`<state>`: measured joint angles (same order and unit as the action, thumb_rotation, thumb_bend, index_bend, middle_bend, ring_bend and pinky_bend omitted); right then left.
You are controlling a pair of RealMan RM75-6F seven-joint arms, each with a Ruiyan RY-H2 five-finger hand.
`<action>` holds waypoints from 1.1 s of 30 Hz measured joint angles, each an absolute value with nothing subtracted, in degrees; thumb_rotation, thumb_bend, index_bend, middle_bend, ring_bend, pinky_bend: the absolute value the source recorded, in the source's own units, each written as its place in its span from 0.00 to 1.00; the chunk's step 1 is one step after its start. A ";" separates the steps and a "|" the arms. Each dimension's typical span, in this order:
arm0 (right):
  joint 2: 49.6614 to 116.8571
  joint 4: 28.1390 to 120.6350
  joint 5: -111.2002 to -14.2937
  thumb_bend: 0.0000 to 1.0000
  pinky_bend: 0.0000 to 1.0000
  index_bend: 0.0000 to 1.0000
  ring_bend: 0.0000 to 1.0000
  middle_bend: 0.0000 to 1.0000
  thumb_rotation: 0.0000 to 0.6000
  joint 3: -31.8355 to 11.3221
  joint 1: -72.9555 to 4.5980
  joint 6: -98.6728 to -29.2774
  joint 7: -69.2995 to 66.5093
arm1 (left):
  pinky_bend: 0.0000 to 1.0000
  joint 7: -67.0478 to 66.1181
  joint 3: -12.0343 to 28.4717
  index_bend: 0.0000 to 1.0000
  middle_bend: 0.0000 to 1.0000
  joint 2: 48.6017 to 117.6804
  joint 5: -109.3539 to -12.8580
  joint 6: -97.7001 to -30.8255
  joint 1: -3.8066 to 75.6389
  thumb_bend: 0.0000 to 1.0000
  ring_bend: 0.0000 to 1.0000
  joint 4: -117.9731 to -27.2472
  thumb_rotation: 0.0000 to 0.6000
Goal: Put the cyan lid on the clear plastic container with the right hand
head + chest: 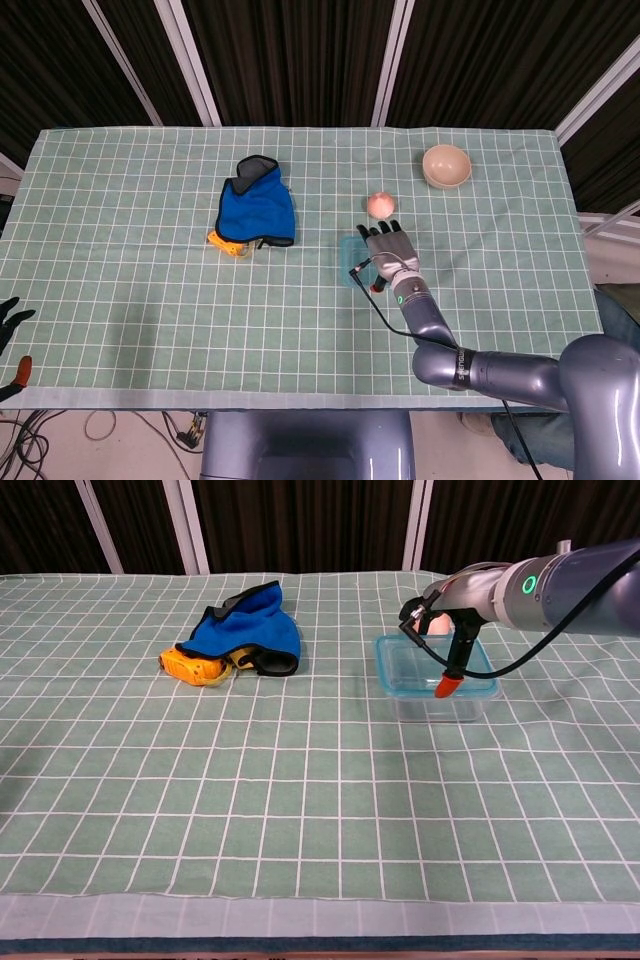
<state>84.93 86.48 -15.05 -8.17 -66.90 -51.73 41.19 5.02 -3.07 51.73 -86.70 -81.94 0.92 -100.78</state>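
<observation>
Tablecloth (130,290): green checked, covering the whole table.
Blue cloth (243,630): heaped over an orange tool (194,666), well left of the container.
Right hand (392,250): palm down over the container, fingers extended; whether it grips the lid, cannot tell.
Clear plastic container (436,704): cyan lid (400,662) on top, under the hand.
Beige bowl (446,166): far right.
Peach ball (380,204): just beyond the fingertips.

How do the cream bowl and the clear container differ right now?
The cream bowl is round and opaque; the clear container is rectangular and see-through with a cyan lid on top. The bowl stands alone near the far edge; the right hand is over the container. Both sit upright.
</observation>
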 measured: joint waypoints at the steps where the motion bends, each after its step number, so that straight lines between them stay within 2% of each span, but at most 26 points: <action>1: 85.00 86.47 -15.05 0.24 0.00 0.05 0.06 0.38 1.00 -8.17 -66.91 -51.78 41.26 | 0.00 5.02 -3.08 0.15 0.00 51.73 -86.68 -81.91 0.92 0.52 0.00 -100.77 1.00; 33: 86.85 84.00 -15.18 0.24 0.00 0.05 0.06 0.38 1.00 -8.21 -66.64 -51.99 41.93 | 0.00 5.02 -2.96 0.15 0.00 51.70 -86.29 -81.67 0.98 0.52 0.00 -100.77 1.00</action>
<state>86.85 84.00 -15.18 -8.21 -66.64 -51.99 41.93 5.02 -2.96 51.70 -86.29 -81.67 0.98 -100.77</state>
